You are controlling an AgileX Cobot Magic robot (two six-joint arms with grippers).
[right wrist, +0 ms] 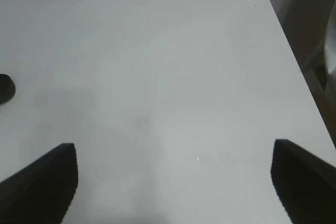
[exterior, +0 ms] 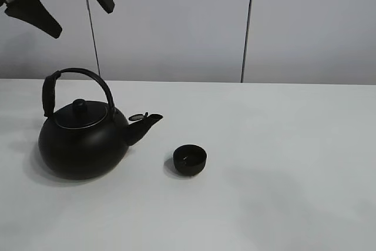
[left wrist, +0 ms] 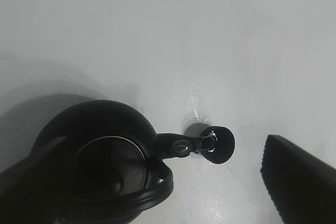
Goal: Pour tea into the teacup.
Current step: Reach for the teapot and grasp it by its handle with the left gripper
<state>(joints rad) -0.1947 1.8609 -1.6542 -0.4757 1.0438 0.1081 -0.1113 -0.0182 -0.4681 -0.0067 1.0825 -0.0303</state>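
Left pincer [exterior: 82, 20]: matte black, tapering fingers [exterior: 40, 11]. Right pincer [right wrist: 174, 150]: same black, blunt squared tips.

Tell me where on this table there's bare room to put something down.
The white table lies bare right of the small glossy black teacup, out to its right edge. It is tight only between that cup and the spout of the big round black kettle.

Teacup [right wrist: 4, 88] cropped in right wrist view, kettle [left wrist: 100, 129] in left wrist view

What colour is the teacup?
The teacup is glossy black, clearest in the exterior high view.
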